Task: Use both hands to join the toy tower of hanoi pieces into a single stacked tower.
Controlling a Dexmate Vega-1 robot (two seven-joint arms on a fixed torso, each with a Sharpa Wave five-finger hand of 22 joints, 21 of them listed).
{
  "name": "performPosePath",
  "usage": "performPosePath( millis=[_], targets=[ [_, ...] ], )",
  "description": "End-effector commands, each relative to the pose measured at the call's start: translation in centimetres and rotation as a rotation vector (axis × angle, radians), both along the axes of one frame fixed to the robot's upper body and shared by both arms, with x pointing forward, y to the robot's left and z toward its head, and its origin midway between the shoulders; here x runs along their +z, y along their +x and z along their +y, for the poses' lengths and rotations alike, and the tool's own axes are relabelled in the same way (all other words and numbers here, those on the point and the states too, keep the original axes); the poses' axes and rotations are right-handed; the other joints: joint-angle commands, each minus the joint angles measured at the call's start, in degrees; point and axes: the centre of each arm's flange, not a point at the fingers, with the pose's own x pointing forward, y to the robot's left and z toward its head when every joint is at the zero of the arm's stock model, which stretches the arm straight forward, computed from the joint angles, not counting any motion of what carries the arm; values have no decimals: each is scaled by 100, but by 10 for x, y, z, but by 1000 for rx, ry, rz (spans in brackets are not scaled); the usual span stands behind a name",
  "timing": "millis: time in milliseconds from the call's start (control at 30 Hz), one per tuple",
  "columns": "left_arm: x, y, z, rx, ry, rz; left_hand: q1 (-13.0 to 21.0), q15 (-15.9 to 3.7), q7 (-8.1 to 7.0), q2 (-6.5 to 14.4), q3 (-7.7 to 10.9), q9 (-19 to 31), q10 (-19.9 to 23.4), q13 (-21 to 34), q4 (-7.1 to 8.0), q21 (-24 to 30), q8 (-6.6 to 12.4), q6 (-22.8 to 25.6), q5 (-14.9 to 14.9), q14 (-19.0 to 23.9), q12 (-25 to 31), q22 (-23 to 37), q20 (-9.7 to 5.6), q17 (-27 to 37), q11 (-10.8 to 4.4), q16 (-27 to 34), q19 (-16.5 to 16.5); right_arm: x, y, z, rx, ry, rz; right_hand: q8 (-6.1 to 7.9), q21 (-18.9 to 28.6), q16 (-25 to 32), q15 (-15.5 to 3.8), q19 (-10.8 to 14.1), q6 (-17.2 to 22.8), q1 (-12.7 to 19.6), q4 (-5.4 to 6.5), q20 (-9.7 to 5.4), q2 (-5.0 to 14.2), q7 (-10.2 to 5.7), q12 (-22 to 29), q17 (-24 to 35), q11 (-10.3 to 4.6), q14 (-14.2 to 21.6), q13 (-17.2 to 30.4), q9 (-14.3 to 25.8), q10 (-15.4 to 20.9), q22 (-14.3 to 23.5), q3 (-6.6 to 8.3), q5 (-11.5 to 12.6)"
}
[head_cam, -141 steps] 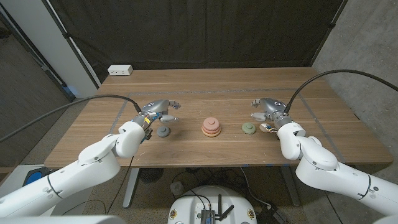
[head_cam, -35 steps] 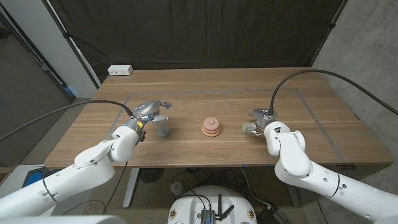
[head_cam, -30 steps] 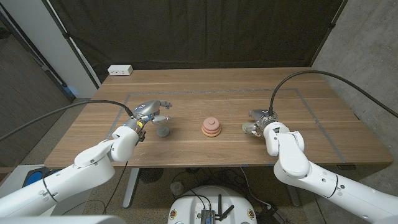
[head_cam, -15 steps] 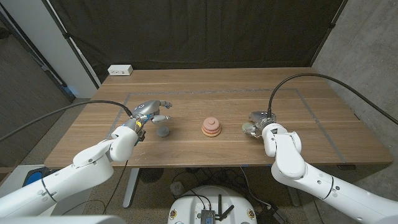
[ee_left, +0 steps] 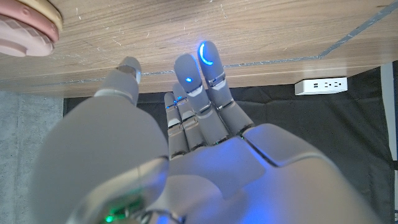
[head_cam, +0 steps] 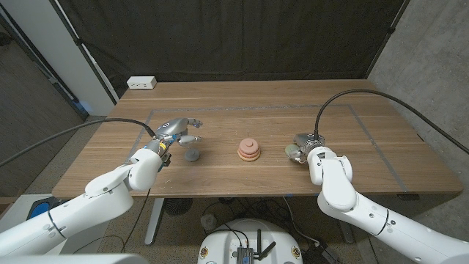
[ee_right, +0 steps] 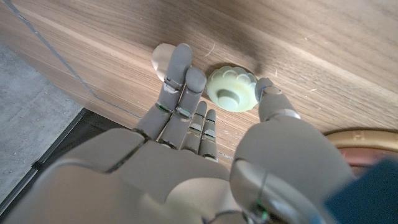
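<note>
The wooden bench [head_cam: 242, 117] carried everything. The right hand [head_cam: 301, 142] had its fingers [ee_right: 181, 74] and thumb apart around the green piece [ee_right: 231, 89], closing in but not plainly gripping it. The left hand [head_cam: 176, 131] was spread, holding nothing, with the grey piece [head_cam: 192, 155] just beside it. The pink stacked tower [head_cam: 250, 149] stood between the hands, nearer the right.

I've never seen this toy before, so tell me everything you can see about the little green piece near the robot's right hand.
The green piece is a small pale-green disc with a scalloped rim and a raised round knob on top, matte like painted wood. It lies flat on the wooden table, right of the pink stack. The right hand brackets it with spread fingers; contact is unclear.
</note>
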Motion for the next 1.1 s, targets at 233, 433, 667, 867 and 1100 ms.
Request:
performPosePath(
  millis=[233,433,667,867,1100],
  targets=[
    [-3,1,0,-9,-9,8,51,-306,-1,17,56,24,54,35,20,12,-20,72,45,54,-20,15,-732,35,0,59,48,-7,6,1,-22,-15,44,21,-16,60,-556,-29,19,53,-16,-677,14,7,34,18,-16,28,-5,-23,62,9,-66,-23],
    [-3,0,1,-9,-11,8,48,-306,-12,26,70,28,62,35,22,12,-22,90,50,32,-30,16,-732,20,4,43,45,-7,7,2,-28,-23,57,12,-17,58,-556,-28,-11,60,-10,-677,32,2,43,8,-22,22,-9,-38,81,9,-83,-23],
    [-4,0,1,-10,-13,12,46,-306,-10,28,73,29,74,39,23,13,-22,98,51,34,-26,16,-731,21,2,45,47,-7,7,3,-24,-29,63,21,-17,28,-557,-23,10,66,-7,-677,50,-22,56,-28,-17,-7,-13,-50,123,9,-94,-20],
    [-5,0,1,-12,-14,15,38,-306,-12,33,78,30,105,43,27,10,-18,119,51,32,-18,15,-730,19,8,44,43,-8,7,3,-20,-23,50,80,3,150,-559,26,166,85,-1,-678,102,-87,134,68,-111,140,3,-70,344,13,-107,-12],
    [-5,0,1,-12,-18,13,27,-307,-12,45,88,34,133,50,31,10,-17,139,54,36,-13,13,-728,21,18,48,49,-10,8,1,-13,-18,9,280,84,396,-559,244,768,164,-8,-692,267,-305,287,407,-383,446,54,-103,901,14,-42,22]
  ],
)
